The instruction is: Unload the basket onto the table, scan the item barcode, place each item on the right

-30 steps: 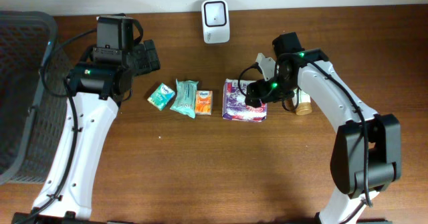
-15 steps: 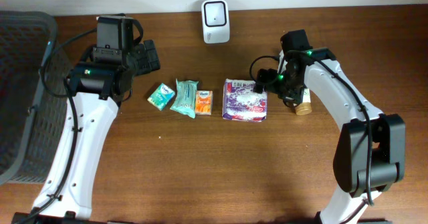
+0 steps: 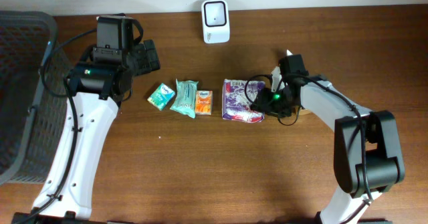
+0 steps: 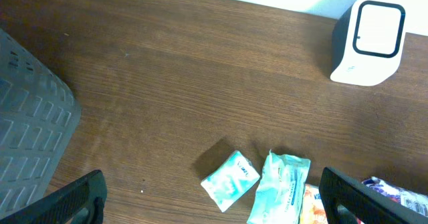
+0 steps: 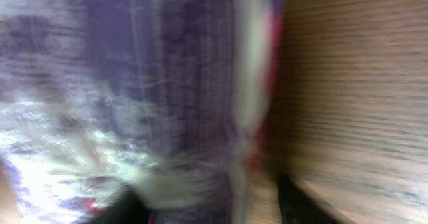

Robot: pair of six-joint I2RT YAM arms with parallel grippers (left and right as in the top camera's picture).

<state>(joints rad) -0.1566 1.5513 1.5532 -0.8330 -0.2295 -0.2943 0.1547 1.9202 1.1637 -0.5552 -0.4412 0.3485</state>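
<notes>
Right gripper (image 3: 267, 102) at the right edge of the purple packet (image 3: 239, 98); blur hides whether it grips. Left gripper (image 3: 147, 55) hovers, fingers spread wide.

The worktop (image 3: 200, 170) is dark brown wood grain, running to a pale wall along the top of the frame. A white scanner (image 3: 216, 21) stands at upper centre, close to that wall. Below it, across the middle, four packs lie flat in a row: a small teal packet (image 3: 160, 95) turned at an angle, a longer teal wipes pack (image 3: 184, 97) just beside it, an orange packet (image 3: 204, 103) touching the wipes, and a purple pack (image 3: 237, 101) near the orange one, its right edge hidden. A dark mesh basket (image 3: 20, 97) fills the left edge.
</notes>
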